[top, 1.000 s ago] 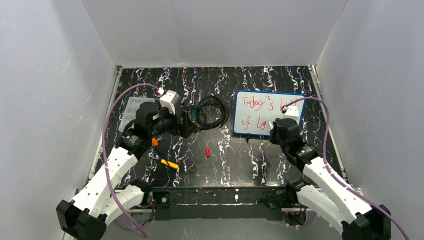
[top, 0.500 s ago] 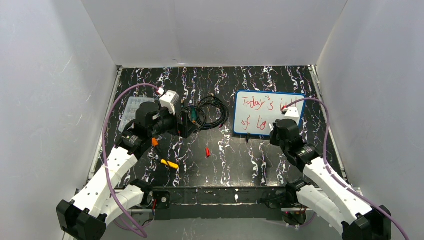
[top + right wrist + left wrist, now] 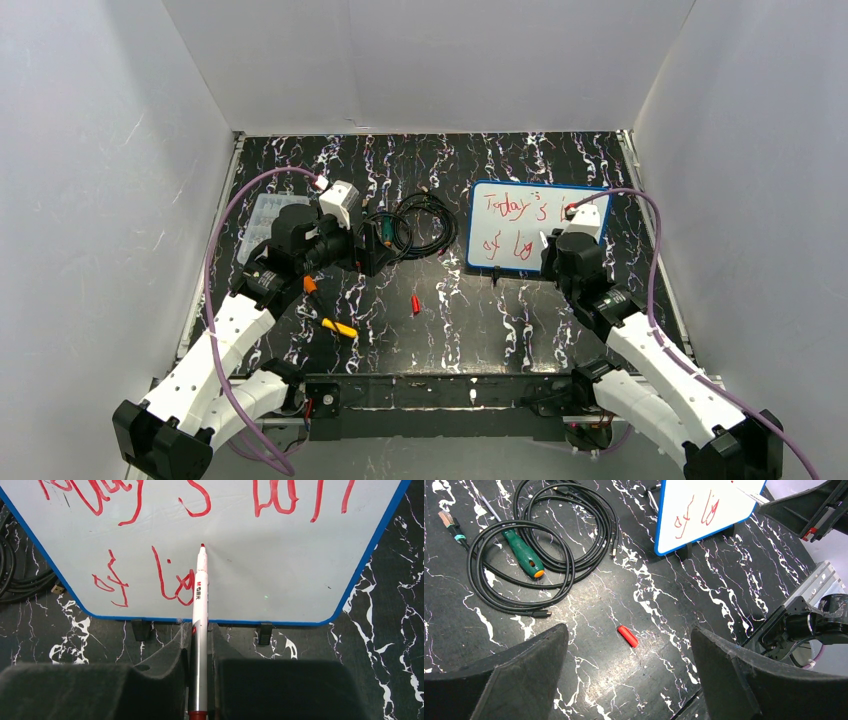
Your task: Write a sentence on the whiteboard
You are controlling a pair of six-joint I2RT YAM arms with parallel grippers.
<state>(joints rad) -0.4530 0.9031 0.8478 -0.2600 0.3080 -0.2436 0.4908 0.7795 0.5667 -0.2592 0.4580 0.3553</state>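
The whiteboard [image 3: 525, 205] with its blue frame stands at the right back of the table, also in the right wrist view [image 3: 280, 565] and the left wrist view [image 3: 734, 505]. The red sentence [image 3: 165, 575] runs in two lines, "Today's" on top, "of" and more letters below. My right gripper [image 3: 199, 635] is shut on a white red-tipped marker [image 3: 200, 605]; its tip is at the board just right of the lower line. My left gripper [image 3: 629, 645] is open and empty above the table left of the board, with the red marker cap [image 3: 628, 636] below it.
A coil of black cable [image 3: 420, 225] with a green-handled screwdriver [image 3: 525, 556] lies left of the board. A clear plastic box [image 3: 262, 222] sits at the far left. An orange-handled and a yellow-handled tool [image 3: 338, 328] lie near the left arm. The red cap [image 3: 415, 304] is mid-table.
My right gripper has moved up and slightly right along the board with the marker. The left arm has not moved.
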